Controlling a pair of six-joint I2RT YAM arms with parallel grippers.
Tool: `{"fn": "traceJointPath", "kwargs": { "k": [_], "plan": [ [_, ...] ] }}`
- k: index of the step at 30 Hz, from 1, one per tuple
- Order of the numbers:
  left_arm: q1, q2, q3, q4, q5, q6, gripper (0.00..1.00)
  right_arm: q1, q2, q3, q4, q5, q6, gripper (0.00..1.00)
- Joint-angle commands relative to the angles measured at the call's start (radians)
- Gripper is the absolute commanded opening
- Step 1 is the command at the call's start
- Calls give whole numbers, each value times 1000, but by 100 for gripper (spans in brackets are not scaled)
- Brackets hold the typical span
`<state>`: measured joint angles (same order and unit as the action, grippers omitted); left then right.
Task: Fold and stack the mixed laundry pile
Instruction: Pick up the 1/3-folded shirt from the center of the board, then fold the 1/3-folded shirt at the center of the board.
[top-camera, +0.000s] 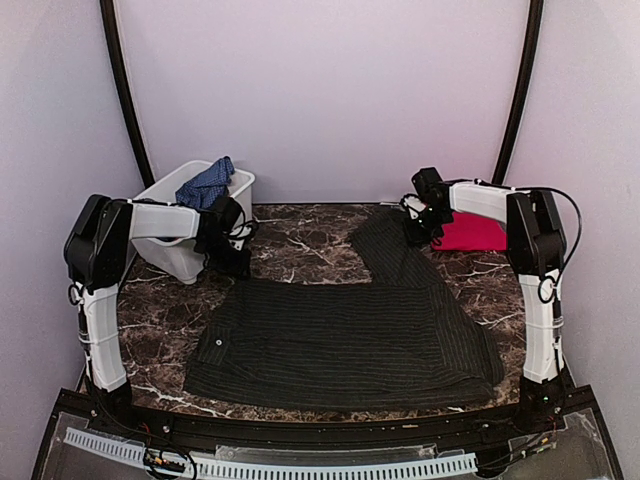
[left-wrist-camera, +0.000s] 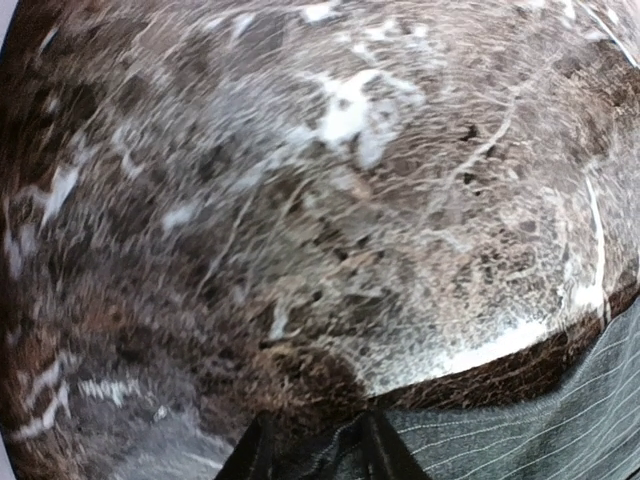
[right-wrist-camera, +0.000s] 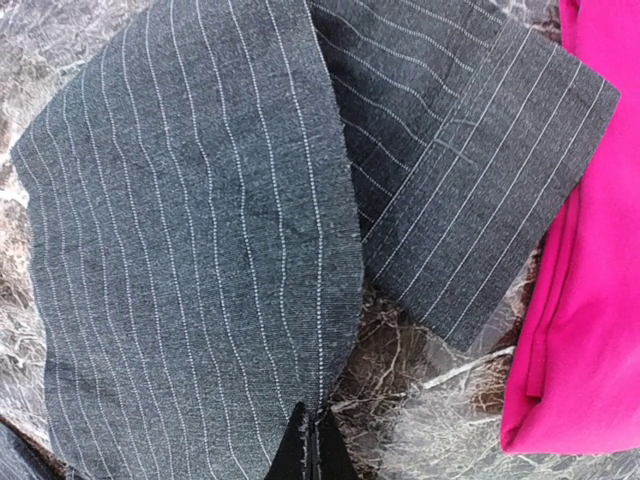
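Observation:
A dark charcoal pinstriped shirt (top-camera: 340, 340) lies spread flat on the marble table, one sleeve running up toward the back right. My left gripper (top-camera: 232, 258) sits at the shirt's far left corner. In the left wrist view its fingers (left-wrist-camera: 385, 452) are closing at the edge of the pinstriped cloth (left-wrist-camera: 540, 420). My right gripper (top-camera: 418, 232) is at the sleeve's side edge. Seen from the right wrist, it (right-wrist-camera: 313, 445) is shut on the edge of the pinstriped fabric (right-wrist-camera: 180, 250). A folded red cloth (top-camera: 472, 233) lies just to its right (right-wrist-camera: 580, 300).
A white plastic bin (top-camera: 180, 255) stands at the back left, behind my left arm, with a blue checked garment (top-camera: 207, 183) hanging over its rim. Bare marble (top-camera: 300, 245) shows between the two grippers.

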<state>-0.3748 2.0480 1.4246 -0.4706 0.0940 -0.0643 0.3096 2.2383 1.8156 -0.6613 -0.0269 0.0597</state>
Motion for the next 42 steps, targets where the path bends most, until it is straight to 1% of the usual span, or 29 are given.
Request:
{"fn": "traceJointPath", "kwargs": {
  "k": [1,2,5,6,8,14,20,26,35,42],
  "plan": [
    [1,5,32,0,22,11,20,-8,-17,47,-4,0,-9,0],
    [1,2,34,-2,16,13,16,-7,-20,50,-4,0,-9,0],
    [1,-25,30,6,4,15,8,-7,-35,60,-10,-8,-11,0],
    [1,-32,28,8,-2,17,4,-7,-41,59,-11,-9,-11,0],
    [1,-53,23,17,-9,24,0,-7,-62,55,-12,-17,-9,0],
    [1,-155,-26,40,-29,43,0,-7,-169,5,-5,-57,2,0],
    [1,-308,-142,110,-23,58,0,2,-345,-181,57,-110,43,0],
    [-5,-396,-204,70,5,58,0,25,-497,-292,57,-139,61,0],
    [-29,-566,-326,14,-1,177,0,109,-740,-493,19,-106,111,0],
    [-93,-658,-420,22,-49,295,0,137,-896,-636,-2,-124,164,0]
  ]
}}
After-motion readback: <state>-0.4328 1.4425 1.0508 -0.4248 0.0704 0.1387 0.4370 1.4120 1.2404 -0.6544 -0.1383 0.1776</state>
